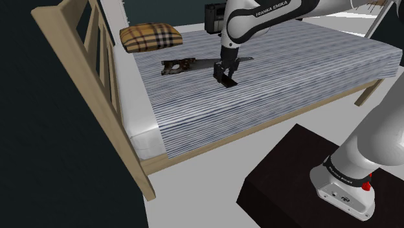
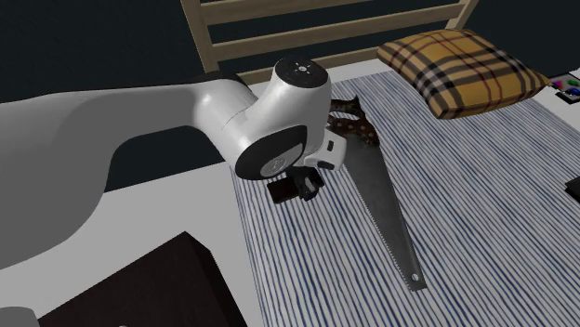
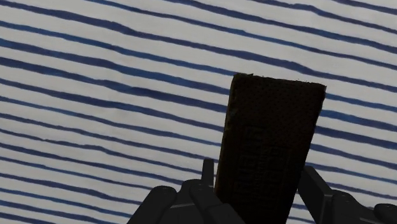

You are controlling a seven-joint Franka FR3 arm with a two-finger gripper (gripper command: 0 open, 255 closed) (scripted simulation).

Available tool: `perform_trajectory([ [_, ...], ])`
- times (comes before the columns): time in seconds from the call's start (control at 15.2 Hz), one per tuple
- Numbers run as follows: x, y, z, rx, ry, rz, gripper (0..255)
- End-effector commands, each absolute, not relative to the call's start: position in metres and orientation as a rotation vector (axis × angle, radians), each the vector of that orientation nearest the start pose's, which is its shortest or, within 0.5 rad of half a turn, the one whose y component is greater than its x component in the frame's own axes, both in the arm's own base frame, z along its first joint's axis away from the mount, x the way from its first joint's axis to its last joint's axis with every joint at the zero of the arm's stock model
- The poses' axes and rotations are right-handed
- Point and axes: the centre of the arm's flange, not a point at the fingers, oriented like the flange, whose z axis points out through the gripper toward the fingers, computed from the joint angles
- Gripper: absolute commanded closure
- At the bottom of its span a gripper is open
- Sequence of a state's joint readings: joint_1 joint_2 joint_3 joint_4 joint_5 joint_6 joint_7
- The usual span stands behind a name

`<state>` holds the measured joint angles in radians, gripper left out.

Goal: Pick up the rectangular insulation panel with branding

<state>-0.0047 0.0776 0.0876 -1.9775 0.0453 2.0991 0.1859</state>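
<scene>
The big bed has a cover with blue and white stripes. Its wooden frame stands at the shoulder view's left. My dark box stand sits on the floor beside the bed. A yellow checked pillow lies near the head of the bed. A long saw lies flat on the cover, just beside my hand. The dark brown panel sticks out from my fingers, over the stripes. My gripper has its open fingers on both sides of it.
</scene>
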Motion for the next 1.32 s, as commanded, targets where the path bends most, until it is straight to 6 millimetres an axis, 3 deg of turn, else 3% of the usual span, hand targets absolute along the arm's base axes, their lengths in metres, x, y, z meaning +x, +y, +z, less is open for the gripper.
perform_trajectory([
  [0.0, 0.576, 0.049, 0.433, -3.083, 0.194, -0.057, 255],
  [0.33, 0.575, 0.049, 0.432, -3.083, 0.194, -0.057, 255],
  [1.25, 0.575, 0.049, 0.506, -3.083, 0.194, -0.057, 255],
])
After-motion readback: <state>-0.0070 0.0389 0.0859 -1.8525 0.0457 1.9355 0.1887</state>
